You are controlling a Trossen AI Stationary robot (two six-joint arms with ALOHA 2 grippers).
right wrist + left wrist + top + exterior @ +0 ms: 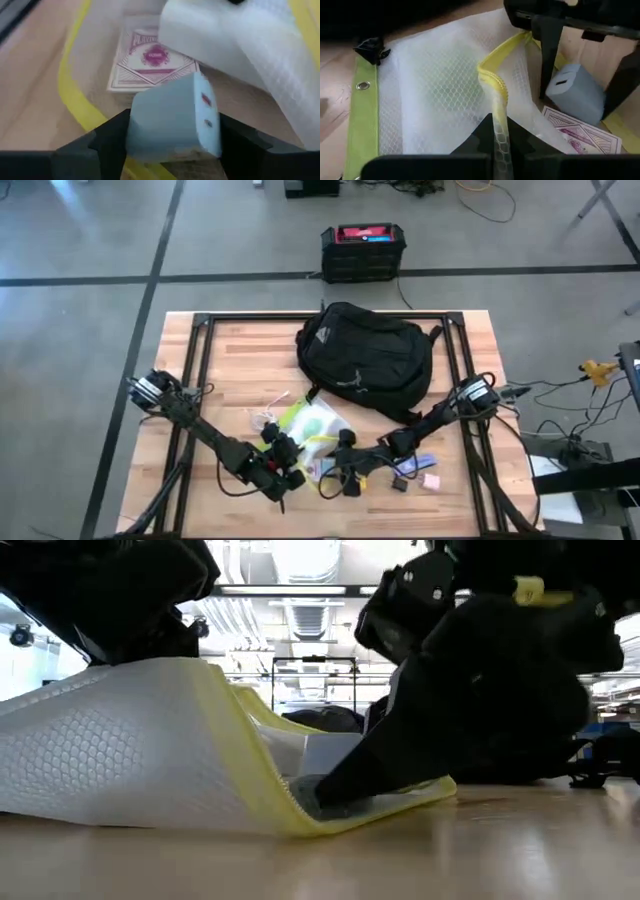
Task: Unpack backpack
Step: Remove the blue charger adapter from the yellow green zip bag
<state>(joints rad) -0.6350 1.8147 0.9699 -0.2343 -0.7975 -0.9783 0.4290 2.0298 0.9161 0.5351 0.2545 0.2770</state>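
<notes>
Your backpack [365, 358] lies on the far half of the wooden table [230, 355], rounded and black, with its small pale triangular logo turned toward the far left corner. It sits right beside your right arm, and the pouch lies close against its near edge.

Both arms meet at the near edge over a white mesh pouch [312, 428] with yellow trim. Your left gripper [499, 142] has its fingers pinched tight on the pouch's yellow zip edge [496, 85], lifting it into a ridge; the low view shows that side of the pouch raised off the table. A lime-green border with a metal eyelet [363, 85] runs along one side of the pouch.

Your right gripper [170, 135] reaches into the pouch mouth and clamps a pale blue-grey block [172, 122] between its two fingers; it looks like a small plug-in charger, with a small red mark on one face that you cannot read. Just beyond it, inside the pouch, lies a box of playing cards [150, 62] with a purple ornamental back; the printed word at its top begins "PLAYING", the rest is too blurred to make out.

Beyond the table, on the floor, stands a rigid black box with a red top [363, 250]; its label is too small to read.
</notes>
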